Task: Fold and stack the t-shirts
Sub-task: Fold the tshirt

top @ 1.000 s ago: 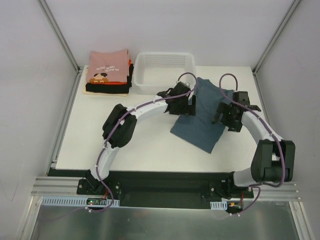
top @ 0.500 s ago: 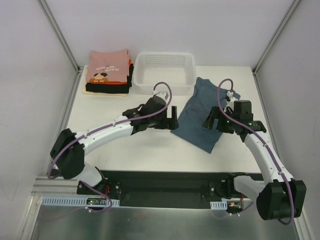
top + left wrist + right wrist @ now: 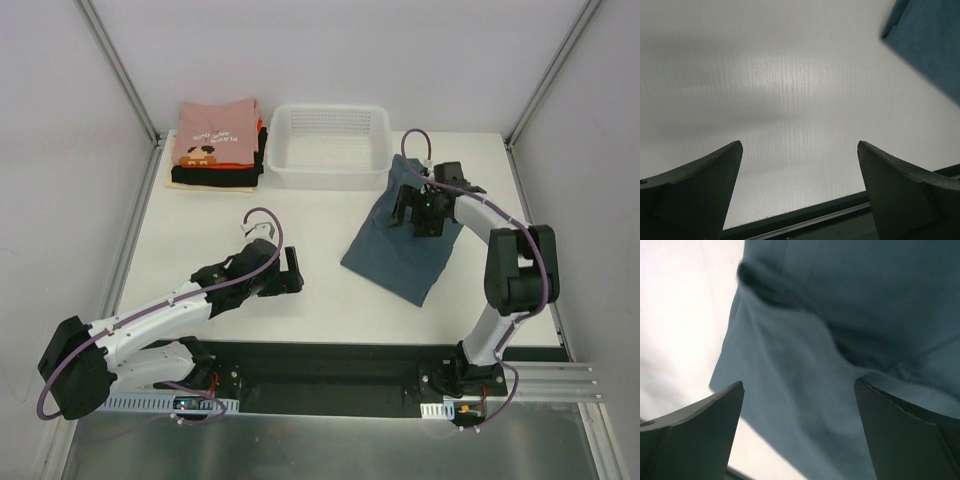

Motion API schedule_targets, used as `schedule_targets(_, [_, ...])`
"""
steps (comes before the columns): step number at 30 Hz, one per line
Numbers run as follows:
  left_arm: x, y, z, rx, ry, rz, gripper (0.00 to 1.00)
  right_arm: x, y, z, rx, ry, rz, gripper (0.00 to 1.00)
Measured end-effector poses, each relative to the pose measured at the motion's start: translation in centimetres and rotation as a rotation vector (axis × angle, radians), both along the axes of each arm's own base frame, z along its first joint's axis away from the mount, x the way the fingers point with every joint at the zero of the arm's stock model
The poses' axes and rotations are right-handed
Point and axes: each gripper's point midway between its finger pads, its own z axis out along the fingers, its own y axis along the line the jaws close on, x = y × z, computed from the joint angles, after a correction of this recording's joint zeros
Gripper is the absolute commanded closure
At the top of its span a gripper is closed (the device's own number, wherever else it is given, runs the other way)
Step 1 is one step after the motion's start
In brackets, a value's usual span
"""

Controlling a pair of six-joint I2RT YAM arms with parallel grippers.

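Observation:
A slate blue-grey t-shirt (image 3: 397, 258) lies partly folded and rumpled on the white table, right of centre. My right gripper (image 3: 411, 213) hovers over its upper part, open and empty; in the right wrist view the cloth (image 3: 805, 340) fills the space between the spread fingers (image 3: 715, 410). My left gripper (image 3: 294, 272) is open and empty over bare table left of the shirt; only the shirt's corner (image 3: 930, 40) shows in its wrist view. A stack of folded tees (image 3: 215, 147), pink print on top, then orange-red, black and cream, sits at the far left.
A white plastic mesh basket (image 3: 329, 170) stands at the back centre, just left of the shirt's top end. Metal frame posts rise at the back corners. The table's near edge (image 3: 805, 212) shows just below my left fingers.
My left arm has pulled back from the shirt toward the near left. My right arm has swung from the shirt's right side to over its upper part near the basket. The shirt lies unmoved.

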Motion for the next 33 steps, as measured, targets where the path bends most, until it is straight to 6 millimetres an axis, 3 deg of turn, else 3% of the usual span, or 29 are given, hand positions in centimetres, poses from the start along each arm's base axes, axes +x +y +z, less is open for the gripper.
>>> schedule_targets(4, [0.1,0.2,0.3,-0.011,-0.016,0.014,0.01,3.6,-0.4,-1.4,-0.051,0.009,-0.021,0.03])
schedule_targets(7, [0.2,0.2,0.3,-0.009,-0.018,0.018,0.01,5.0,-1.1,-2.5,-0.101,0.022,-0.029,0.03])
schedule_targets(11, [0.4,0.5,0.2,-0.004,-0.016,0.029,0.01,4.5,-2.1,-2.9,-0.162,0.04,-0.023,0.03])
schedule_targets(14, [0.5,0.6,0.2,-0.002,-0.017,0.034,0.01,3.9,-3.1,-1.5,-0.228,0.01,-0.031,0.03])
schedule_targets(18, [0.9,1.0,0.2,0.001,-0.02,0.057,0.01,1.5,-3.7,3.0,-0.352,-0.109,-0.048,0.03])
schedule_targets(20, [1.1,1.3,0.2,0.007,-0.027,0.072,0.01,-0.4,-2.4,5.9,-0.411,-0.206,-0.016,0.03])
schedule_targets(23, [1.2,1.5,0.6,0.001,-0.038,0.082,0.01,-3.8,0.9,8.0,-0.455,-0.319,0.088,0.02])
schedule_targets(25, [1.3,1.6,1.0,-0.009,-0.048,0.087,0.01,-6.6,3.1,7.4,-0.478,-0.335,0.192,0.01])
schedule_targets(27, [1.3,1.8,1.4,-0.018,-0.059,0.092,0.01,-8.9,4.0,5.8,-0.52,-0.301,0.279,0.03])
schedule_targets(33, [1.5,2.3,2.2,-0.031,-0.089,0.113,0.01,-13.9,3.7,1.2,-0.682,-0.12,0.46,0.15])
